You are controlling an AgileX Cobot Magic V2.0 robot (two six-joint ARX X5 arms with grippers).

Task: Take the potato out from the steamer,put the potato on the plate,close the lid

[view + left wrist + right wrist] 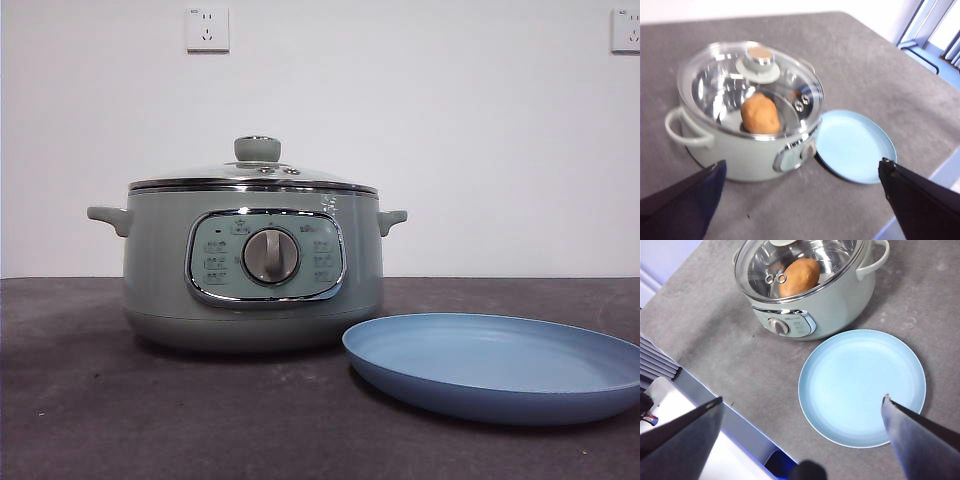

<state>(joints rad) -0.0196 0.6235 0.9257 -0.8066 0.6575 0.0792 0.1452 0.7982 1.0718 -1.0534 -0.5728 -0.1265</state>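
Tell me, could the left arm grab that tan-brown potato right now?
Probably not: the glass lid sits shut on the sage-green steamer, covering the tan-brown potato. The open left gripper must lift it first.

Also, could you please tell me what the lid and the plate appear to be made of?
The lid looks like clear glass with a chrome rim: the potato shows through it. The plate is matte light blue, likely ceramic or plastic; its even, dull surface leaves that open.

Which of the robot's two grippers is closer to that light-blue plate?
Right. The right gripper hovers high above the matte light-blue plate; the left gripper looks down on the sage-green steamer beside it.
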